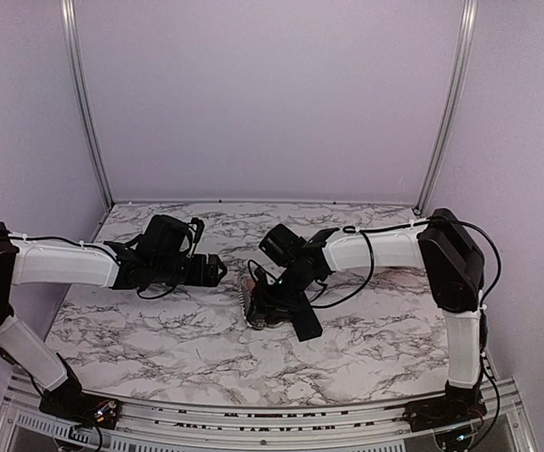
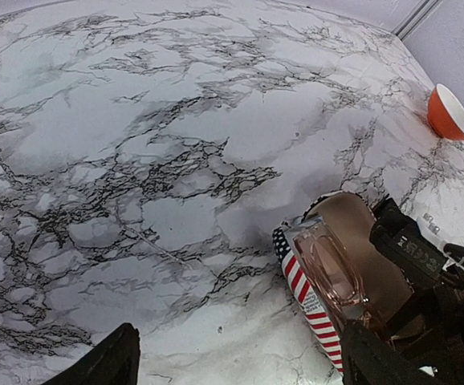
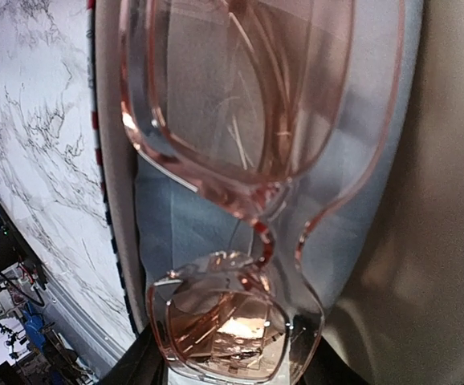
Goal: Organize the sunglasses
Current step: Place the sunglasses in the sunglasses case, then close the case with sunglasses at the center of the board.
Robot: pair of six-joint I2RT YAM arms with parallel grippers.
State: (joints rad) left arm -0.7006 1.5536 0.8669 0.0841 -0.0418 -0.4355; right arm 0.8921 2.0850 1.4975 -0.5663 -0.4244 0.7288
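A pair of sunglasses (image 3: 260, 216) with a clear pinkish plastic frame fills the right wrist view. It lies lengthwise in the open stars-and-stripes case (image 3: 113, 200), over a blue lining. My right gripper (image 3: 228, 365) is half open at the near lens, with a black finger on each side. In the left wrist view the same sunglasses (image 2: 332, 269) sit in the striped case (image 2: 300, 287), with the right gripper (image 2: 413, 249) over them. My left gripper (image 2: 240, 365) is open above bare table, just left of the case. From above, the left gripper (image 1: 217, 270) and right gripper (image 1: 264, 309) flank the case (image 1: 248, 298).
An orange bowl (image 2: 449, 112) stands upright at the far right edge of the marble table (image 2: 176, 160). A black oblong shape (image 1: 308, 327) juts out beside the right gripper; I cannot tell what it is. Lilac walls close in the back and sides.
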